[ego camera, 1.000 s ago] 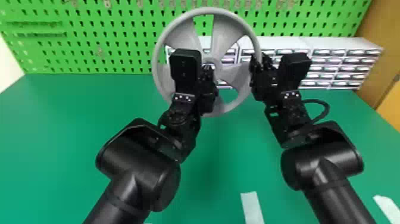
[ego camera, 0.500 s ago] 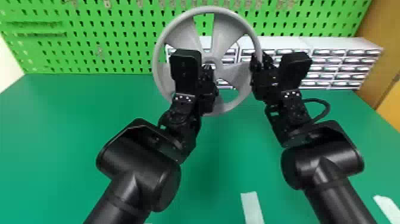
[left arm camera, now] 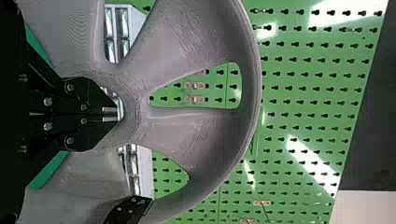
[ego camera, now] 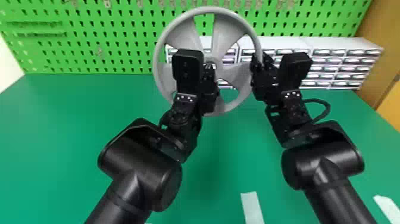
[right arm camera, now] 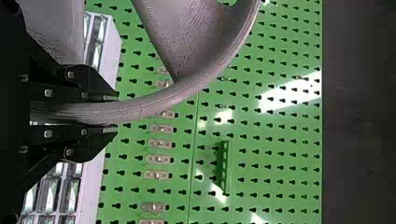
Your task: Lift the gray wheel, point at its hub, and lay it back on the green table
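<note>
Upper centre, the right tool [right arm camera: 113,114] sensibly grips the rim [ego camera: 208,10] of that light-looking, stiff wheel [ego camera: 224,29], left tool [left arm camera: 113,115] closed at the hub [left arm camera: 132,111].

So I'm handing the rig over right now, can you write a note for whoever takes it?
Right gripper: shut on the rim, one finger on each side.
Left gripper: fingers together, tips at the hub; contact can't be confirmed.
Gray wheel: held up off the green table, roughly upright in front of the pegboard.
Done: wheel lifted, left fingers at the hub.
Left: bring the left gripper away, lay the wheel back on the table, then release the rim. I'd keep the right grip until the wheel is down, as it seems to be the only hold.
</note>
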